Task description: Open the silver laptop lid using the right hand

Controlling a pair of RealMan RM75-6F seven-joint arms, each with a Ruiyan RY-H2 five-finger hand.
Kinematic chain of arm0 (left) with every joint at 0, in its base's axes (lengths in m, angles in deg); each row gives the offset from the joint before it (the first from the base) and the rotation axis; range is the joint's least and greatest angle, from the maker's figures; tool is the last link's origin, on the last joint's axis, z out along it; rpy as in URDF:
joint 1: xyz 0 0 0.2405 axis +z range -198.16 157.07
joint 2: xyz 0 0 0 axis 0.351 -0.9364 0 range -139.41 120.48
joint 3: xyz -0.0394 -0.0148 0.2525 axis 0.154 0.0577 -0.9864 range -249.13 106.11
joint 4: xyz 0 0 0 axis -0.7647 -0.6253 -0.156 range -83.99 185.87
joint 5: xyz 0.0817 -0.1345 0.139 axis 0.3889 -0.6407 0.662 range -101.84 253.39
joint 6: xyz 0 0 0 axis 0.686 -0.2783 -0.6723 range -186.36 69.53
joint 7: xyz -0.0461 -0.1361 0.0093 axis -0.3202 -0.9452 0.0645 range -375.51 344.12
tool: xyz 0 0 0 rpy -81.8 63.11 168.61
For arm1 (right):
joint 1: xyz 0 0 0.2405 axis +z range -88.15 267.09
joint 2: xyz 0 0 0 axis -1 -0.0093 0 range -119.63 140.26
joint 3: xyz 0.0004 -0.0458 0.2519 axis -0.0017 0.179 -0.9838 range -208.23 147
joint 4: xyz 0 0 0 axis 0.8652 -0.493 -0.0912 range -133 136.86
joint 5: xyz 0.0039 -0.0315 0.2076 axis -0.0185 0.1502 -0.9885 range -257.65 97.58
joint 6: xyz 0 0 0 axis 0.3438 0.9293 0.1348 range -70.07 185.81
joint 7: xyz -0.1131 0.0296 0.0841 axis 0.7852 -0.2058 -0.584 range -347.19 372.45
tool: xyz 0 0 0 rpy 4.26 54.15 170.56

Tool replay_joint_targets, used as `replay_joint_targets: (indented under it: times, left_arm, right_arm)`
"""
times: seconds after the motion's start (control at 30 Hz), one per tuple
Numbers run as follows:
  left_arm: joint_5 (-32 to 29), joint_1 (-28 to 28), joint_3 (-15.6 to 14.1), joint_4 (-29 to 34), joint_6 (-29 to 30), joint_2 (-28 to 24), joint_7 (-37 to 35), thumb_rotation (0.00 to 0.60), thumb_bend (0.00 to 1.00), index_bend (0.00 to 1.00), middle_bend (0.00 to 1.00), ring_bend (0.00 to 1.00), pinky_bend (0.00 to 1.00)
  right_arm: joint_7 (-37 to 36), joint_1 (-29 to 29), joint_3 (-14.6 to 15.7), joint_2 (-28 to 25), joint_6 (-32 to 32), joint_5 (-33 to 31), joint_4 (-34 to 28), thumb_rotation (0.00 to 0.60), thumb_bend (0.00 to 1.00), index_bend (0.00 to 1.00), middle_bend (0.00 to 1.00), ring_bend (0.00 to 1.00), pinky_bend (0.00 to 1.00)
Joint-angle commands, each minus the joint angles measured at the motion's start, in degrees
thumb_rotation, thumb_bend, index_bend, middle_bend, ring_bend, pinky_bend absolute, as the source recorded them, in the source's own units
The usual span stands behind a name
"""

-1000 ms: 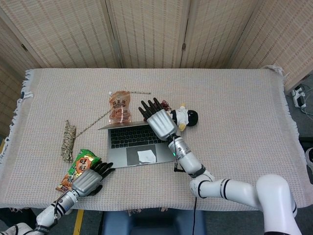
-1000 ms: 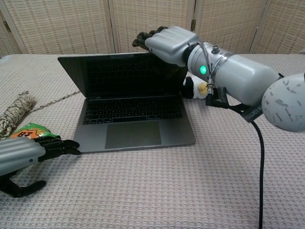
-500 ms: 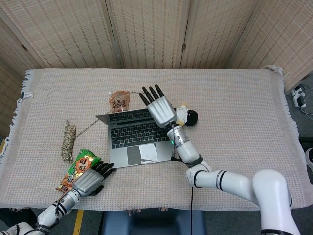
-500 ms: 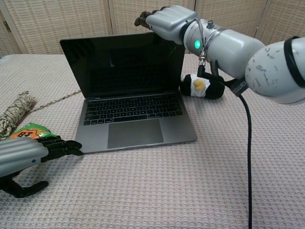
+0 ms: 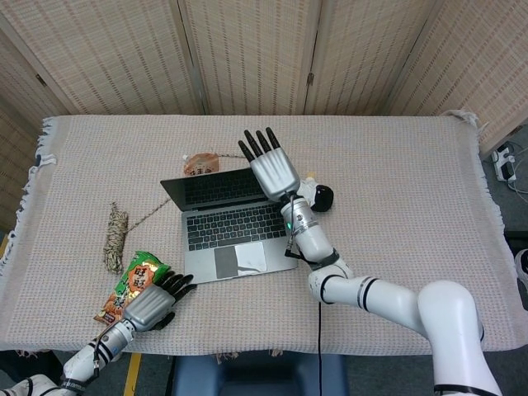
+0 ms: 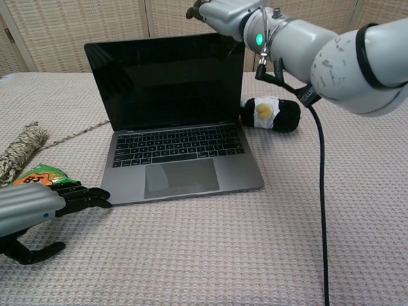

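The silver laptop (image 5: 231, 235) (image 6: 182, 166) sits mid-table with its lid (image 6: 167, 80) raised close to upright and its screen dark. My right hand (image 5: 273, 168) (image 6: 224, 10) is above the lid's top right corner, fingers stretched out flat and apart, fingertips (image 6: 193, 12) reaching over the top edge. It holds nothing. My left hand (image 5: 152, 302) (image 6: 33, 206) lies on the cloth at the front left, fingers (image 6: 86, 196) straight and empty, just short of the laptop's front left corner.
A black and white penguin plush (image 5: 317, 195) (image 6: 273, 113) lies right of the laptop under my right forearm. A green snack bag (image 5: 134, 280) (image 6: 39, 174) and a twine roll (image 5: 115, 235) (image 6: 19, 152) sit at the left. An orange snack bag (image 5: 200, 163) lies behind the lid.
The lid has swung up from a low tilt to nearly upright. My right hand has risen and moved back with its top edge. The left hand has stayed put.
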Motion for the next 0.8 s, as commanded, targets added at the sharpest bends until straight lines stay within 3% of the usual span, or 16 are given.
replay_joint_targets:
  times: [0.03,0.33,0.47,0.6,0.8]
  left_arm:
    - [-0.03,0.00,-0.02,0.00,0.04,0.01,0.03,0.600,0.57,0.04,0.06,0.02,0.00]
    - [0.10,0.04,-0.15,0.19,0.35,-0.17,0.04,0.600,0.57,0.04,0.06,0.02,0.00]
    - [0.30,0.12,-0.10,0.51,0.90,-0.44,-0.10,0.600,0.57,0.04,0.06,0.02,0.00]
    - [1.37,0.58,0.06,1.29,3.07,-1.08,-0.95,0.600,0.57,0.04,0.06,0.02,0.00]
    - [3.32,1.56,0.17,3.84,7.11,-3.50,-2.00,0.600,0.57,0.04,0.06,0.02,0.00]
  right_arm:
    - [0.17,0.99,-0.33,0.29,0.40,-1.31,1.90,0.600,0.64,0.00,0.00,0.00,0.00]
    - [1.14,3.06,-0.61,1.65,2.05,-5.53,8.76,0.600,0.64,0.00,0.00,0.00,0.00]
    - [-0.69,2.83,-0.33,1.05,2.14,-5.05,8.43,0.600,0.64,0.00,0.00,0.00,0.00]
    - [-6.06,0.44,-0.15,-2.31,0.88,-2.29,1.87,0.600,0.64,0.00,0.00,0.00,0.00]
    - [-11.78,-6.83,2.10,-12.61,-4.04,3.07,-15.76,0.600,0.64,0.00,0.00,0.00,0.00]
